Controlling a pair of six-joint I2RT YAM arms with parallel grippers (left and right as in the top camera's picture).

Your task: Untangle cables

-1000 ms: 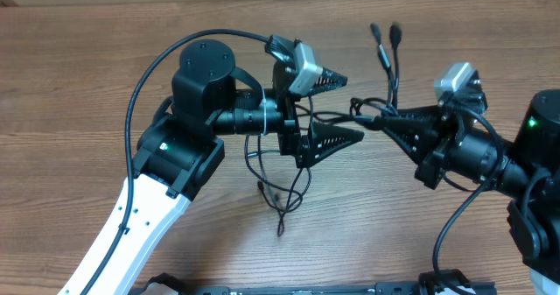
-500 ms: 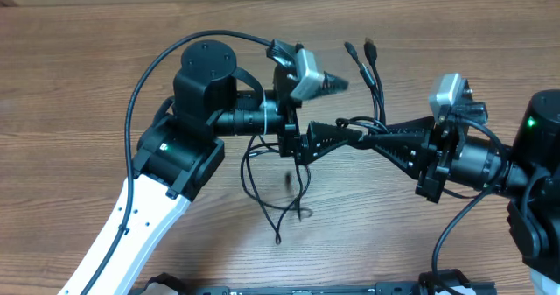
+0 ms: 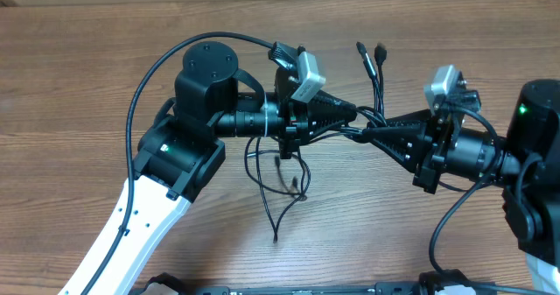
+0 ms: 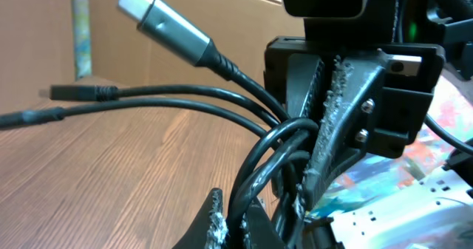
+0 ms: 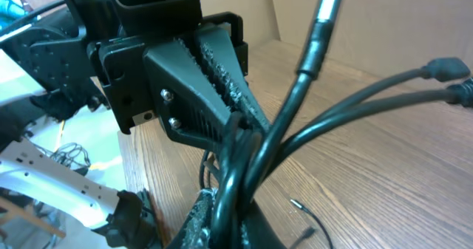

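- Nearest me in the overhead view, loose strands of the cables (image 3: 276, 225) hang from the bundle and trail onto the wooden table (image 3: 87, 85), ending in a thin tip near its front edge.
- Above those strands the left gripper (image 3: 350, 114) points right with its two fingers pressed together on the knot of cables.
- Just beside it the right gripper (image 3: 367, 134) points left. Its tips meet the same knot, so the two claws are almost nose to nose.
- In the left wrist view my own fingers (image 4: 216, 221) sit at the bottom edge with several black cords running up between them. I read that claw as clamped on the cords.
- The right wrist view shows the same thing. The serrated fingers (image 5: 198, 221) are low in the picture, and the cords rise out of the narrow slot between them, gripped.
- Farther back, the plug ends (image 3: 360, 47) fan out away from me beyond both claws and are held off the table.
- One of them is a silver USB plug (image 4: 159, 16), which sticks out the farthest.
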